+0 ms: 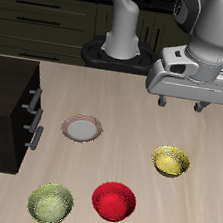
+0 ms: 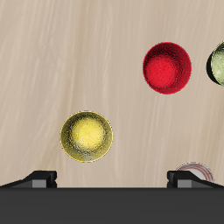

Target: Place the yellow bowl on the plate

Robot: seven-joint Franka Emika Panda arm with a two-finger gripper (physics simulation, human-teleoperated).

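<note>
The yellow bowl (image 1: 171, 161) (image 2: 87, 136) sits upright on the wooden table, empty. The plate (image 1: 82, 129), white-grey with a dusty pink rim, lies flat farther across the table near the dark cabinet; in the wrist view only a sliver of the plate (image 2: 194, 169) shows behind a finger. My gripper (image 1: 184, 102) hangs high above the table, farther back than the yellow bowl, with its fingers spread apart and nothing between them. The wrist view looks straight down on the yellow bowl from well above.
A red bowl (image 1: 113, 201) (image 2: 167, 67) and a yellow-green bowl (image 1: 51, 204) (image 2: 218, 64) stand near the table's front edge. A dark cabinet (image 1: 13, 109) with drawer handles stands beside the plate. The robot's base (image 1: 121, 44) is at the back.
</note>
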